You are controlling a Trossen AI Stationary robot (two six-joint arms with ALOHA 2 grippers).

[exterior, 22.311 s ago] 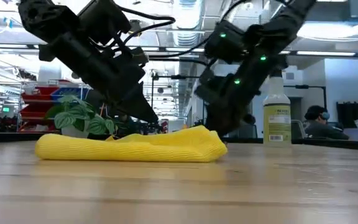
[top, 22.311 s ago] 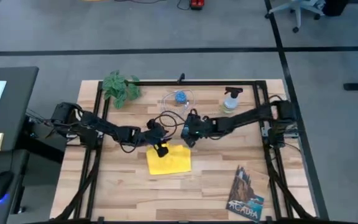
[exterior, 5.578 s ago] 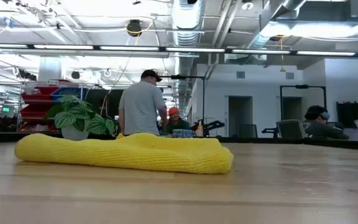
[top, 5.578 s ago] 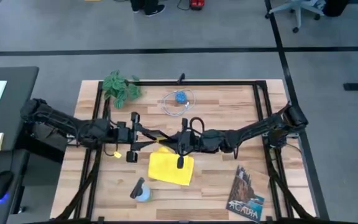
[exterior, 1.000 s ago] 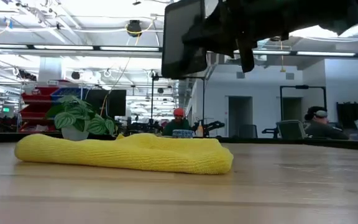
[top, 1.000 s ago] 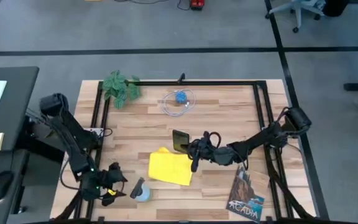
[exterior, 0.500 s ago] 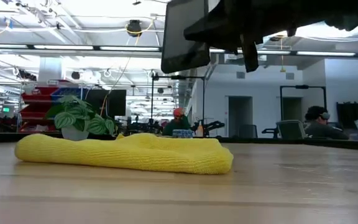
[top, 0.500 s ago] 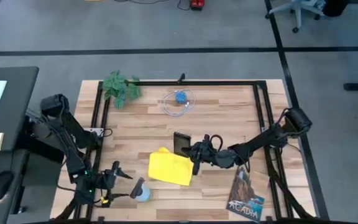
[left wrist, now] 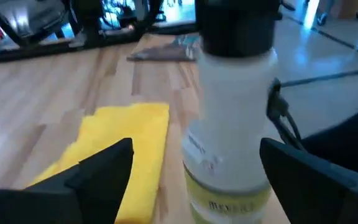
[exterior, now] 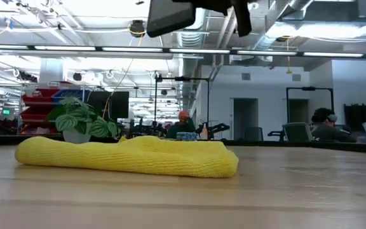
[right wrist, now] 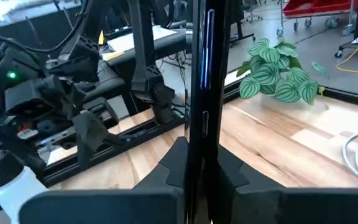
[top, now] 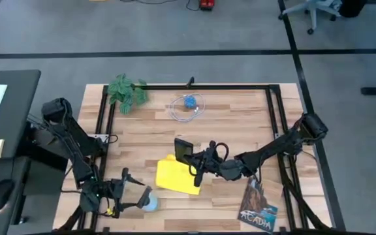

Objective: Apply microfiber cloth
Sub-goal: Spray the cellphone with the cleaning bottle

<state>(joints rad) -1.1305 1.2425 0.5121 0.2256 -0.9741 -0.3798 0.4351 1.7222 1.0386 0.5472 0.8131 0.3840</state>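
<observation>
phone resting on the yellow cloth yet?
No: in the low view the smartphone hangs clamped in the right gripper, well above the microfiber cloth.

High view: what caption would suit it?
Right gripper holds a phone over the yellow cloth.

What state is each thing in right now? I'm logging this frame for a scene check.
microfiber cloth: flat on the table, rumpled, untouched.
smartphone: lifted above the cloth, clamped in the right pincer.
spray bottle: upright, cap on, between the open left pincer fingers.
plant: upright at the far corner.
book: lying flat, closed.
cable: coiled.
</observation>
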